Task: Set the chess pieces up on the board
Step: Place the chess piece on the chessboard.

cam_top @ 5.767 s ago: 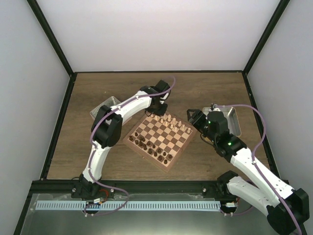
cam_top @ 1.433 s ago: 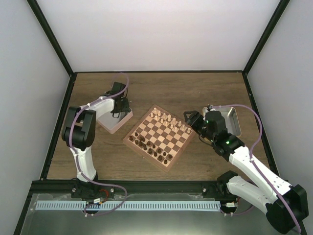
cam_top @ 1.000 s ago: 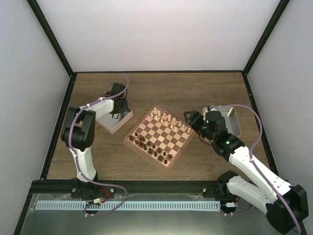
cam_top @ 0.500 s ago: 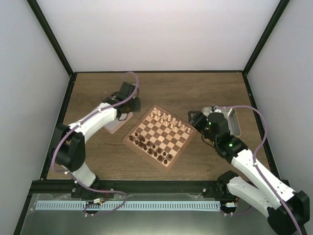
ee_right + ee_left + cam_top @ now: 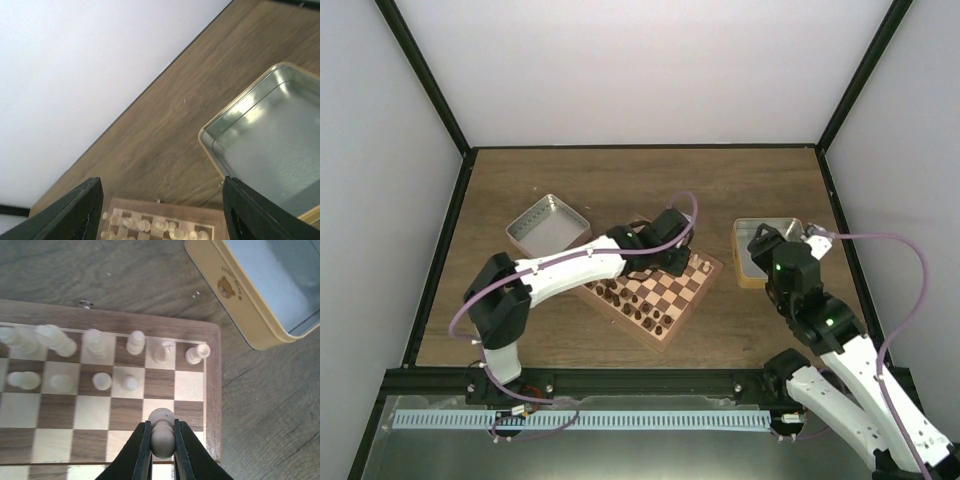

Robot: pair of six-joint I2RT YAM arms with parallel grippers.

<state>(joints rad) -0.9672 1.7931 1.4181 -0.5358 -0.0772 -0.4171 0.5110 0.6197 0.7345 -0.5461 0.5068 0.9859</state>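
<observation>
Dark wood-grain tabletop [image 5: 520, 330] lies under everything, with white walls around it. The black fingers [image 5: 144, 440] of the left gripper [image 5: 162, 436] are pinched almost together on a pale beige wooden pawn [image 5: 162, 418], gripped by its sides. It hangs over the squares just inside the right rim of the square brown-checked wooden chessboard [image 5: 212, 390]. Whether its base touches the board I cannot tell. Four light pawns [image 5: 102, 381] stand nearby in the second row, and the light back-rank pieces [image 5: 136, 342] line the edge beyond.

Such a piece is likely light, hard and smooth, and apt to topple on its small base. A hold high on the body, leaving the base free, suits it best.

The left arm [image 5: 560, 270] reaches from its base across the board, wrist turned down. The right gripper [image 5: 160, 215] has its fingers spread wide and holds nothing. Its arm is folded up beside the yellow-rimmed silver metal tin [image 5: 260, 130]. Dark brown pieces [image 5: 630, 305] stand along the board's near side.
</observation>
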